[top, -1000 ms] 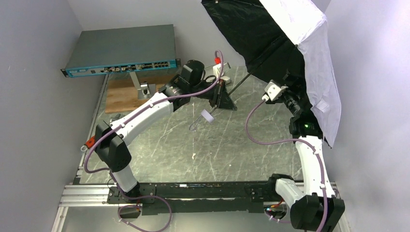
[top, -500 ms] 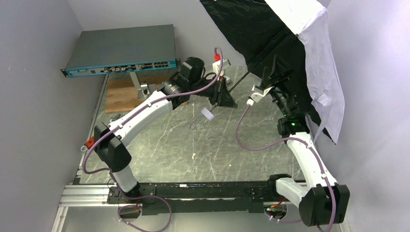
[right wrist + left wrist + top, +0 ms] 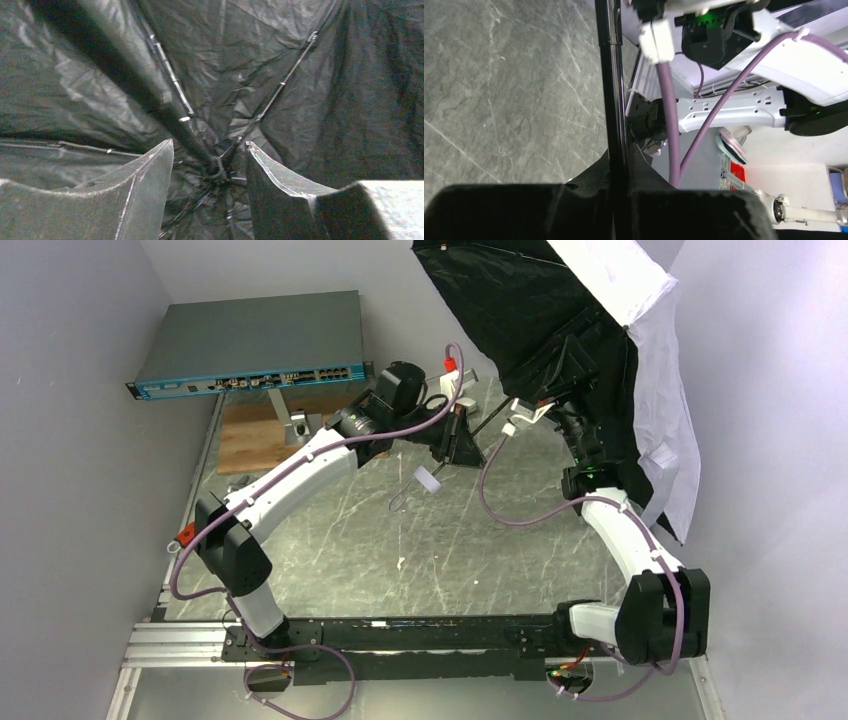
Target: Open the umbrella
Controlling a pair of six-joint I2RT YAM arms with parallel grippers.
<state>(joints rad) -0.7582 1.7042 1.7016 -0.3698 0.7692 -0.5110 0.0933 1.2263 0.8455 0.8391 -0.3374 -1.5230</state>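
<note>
The umbrella (image 3: pixel 520 300) is spread at the back right, black inside and white outside (image 3: pixel 660 410). Its thin black shaft (image 3: pixel 497 416) slants down to my left gripper (image 3: pixel 462 440), which is shut on it just above the small white handle (image 3: pixel 430 480). In the left wrist view the shaft (image 3: pixel 611 90) runs straight up from between the closed jaws of the left gripper (image 3: pixel 621 200). My right gripper (image 3: pixel 566 358) is up under the canopy. In the right wrist view the right gripper (image 3: pixel 209 150) is open and empty, and the rib hub (image 3: pixel 217 167) shows between its fingers.
A grey network switch (image 3: pixel 250 340) sits at the back left above a wooden board (image 3: pixel 260 435) with a small metal stand (image 3: pixel 300 423). The marble table (image 3: pixel 400 560) lies below. Grey walls stand close on both sides, and the canopy edge hangs near the right wall.
My right arm has swung left and up, carrying its open gripper deeper under the canopy toward the hub. The left gripper has kept its hold on the shaft, nearly still.
</note>
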